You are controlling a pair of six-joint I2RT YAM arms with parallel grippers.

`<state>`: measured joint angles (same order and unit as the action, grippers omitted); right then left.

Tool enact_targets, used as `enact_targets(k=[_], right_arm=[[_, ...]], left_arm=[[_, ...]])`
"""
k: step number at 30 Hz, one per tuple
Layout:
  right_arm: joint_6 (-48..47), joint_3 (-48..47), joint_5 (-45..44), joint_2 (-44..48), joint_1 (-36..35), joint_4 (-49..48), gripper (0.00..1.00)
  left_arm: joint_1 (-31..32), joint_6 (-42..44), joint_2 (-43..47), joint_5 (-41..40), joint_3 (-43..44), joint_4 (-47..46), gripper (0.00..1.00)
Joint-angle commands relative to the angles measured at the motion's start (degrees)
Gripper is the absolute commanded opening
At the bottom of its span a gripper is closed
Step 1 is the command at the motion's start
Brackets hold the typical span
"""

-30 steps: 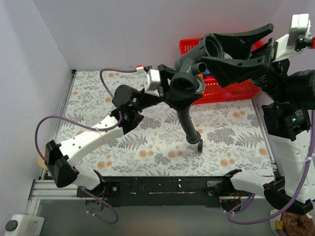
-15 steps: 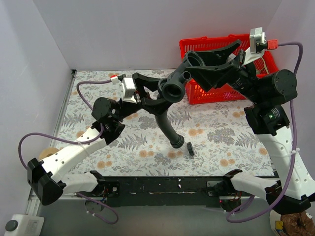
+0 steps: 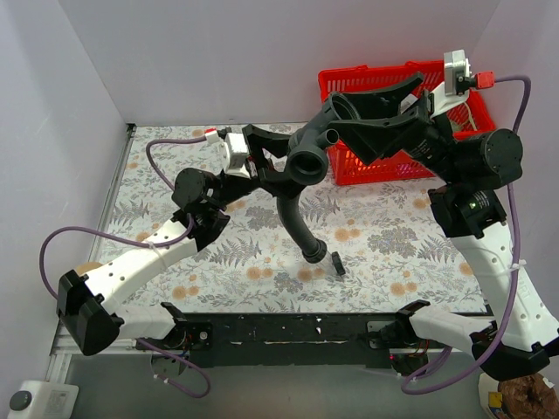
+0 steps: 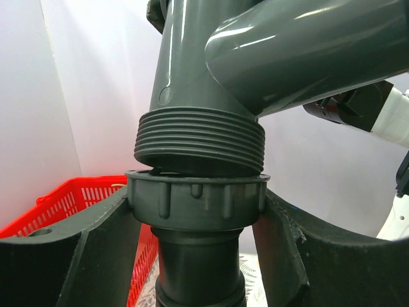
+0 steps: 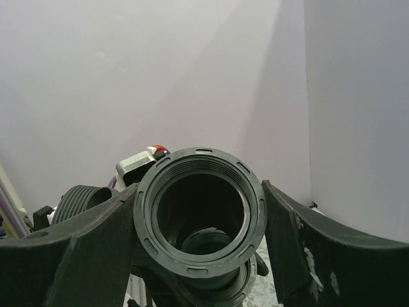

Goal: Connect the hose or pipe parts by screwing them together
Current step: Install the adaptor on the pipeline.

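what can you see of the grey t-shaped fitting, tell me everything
The fitting is dark grey, smooth, glossy plastic: a T of tubes with round openings and a small side spout. It is held up above the table. The right gripper has its jaws on a ribbed ring opening; the threaded end sits in the nut of the hose, held by the left gripper. Most threads show bare.

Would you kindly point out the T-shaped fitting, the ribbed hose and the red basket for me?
T-shaped fitting (image 4: 199,137): left wrist view, on its threaded end.
ribbed hose (image 3: 293,225): top external view, midway along the ribs.
red basket (image 3: 384,168): top external view, on its near wall.
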<state>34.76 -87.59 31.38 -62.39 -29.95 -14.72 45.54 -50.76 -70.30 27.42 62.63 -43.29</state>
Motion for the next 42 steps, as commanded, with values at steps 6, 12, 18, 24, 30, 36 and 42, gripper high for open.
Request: enact_targets(k=[6, 12, 18, 24, 30, 36, 42], right_arm=[[-2.4, -0.5, 0.1, 1.3, 0.1, 0.5, 0.01], [-6.5, -5.3, -1.4, 0.1, 0.1, 9.1, 0.01], [-7.6, -7.4, -1.8, -0.6, 0.1, 12.1, 0.01], [-8.4, -10.8, -1.7, -2.6, 0.1, 16.2, 0.01], [-9.7, -16.7, -0.6, -6.0, 0.1, 22.1, 0.01], [-7.5, -9.4, -0.7, -3.1, 0.0, 16.2, 0.01], [-6.4, -0.8, -1.2, 0.3, 0.0, 9.5, 0.01]], left_arm=[[-0.1, 1.5, -1.1, 1.5, 6.0, 0.4, 0.33], [-0.1, 2.6, -0.4, 2.3, 6.1, 0.3, 0.33], [-0.1, 2.9, -0.2, 2.8, 6.1, 0.0, 0.33], [-0.1, 5.1, 0.3, 4.0, 5.8, 0.5, 0.33], [-0.1, 8.2, 0.2, 4.7, 6.3, 3.0, 0.33], [-0.1, 6.7, 0.3, 3.0, 6.3, 1.9, 0.33], [-0.1, 4.0, 0.3, 0.4, 7.3, 1.9, 0.31]])
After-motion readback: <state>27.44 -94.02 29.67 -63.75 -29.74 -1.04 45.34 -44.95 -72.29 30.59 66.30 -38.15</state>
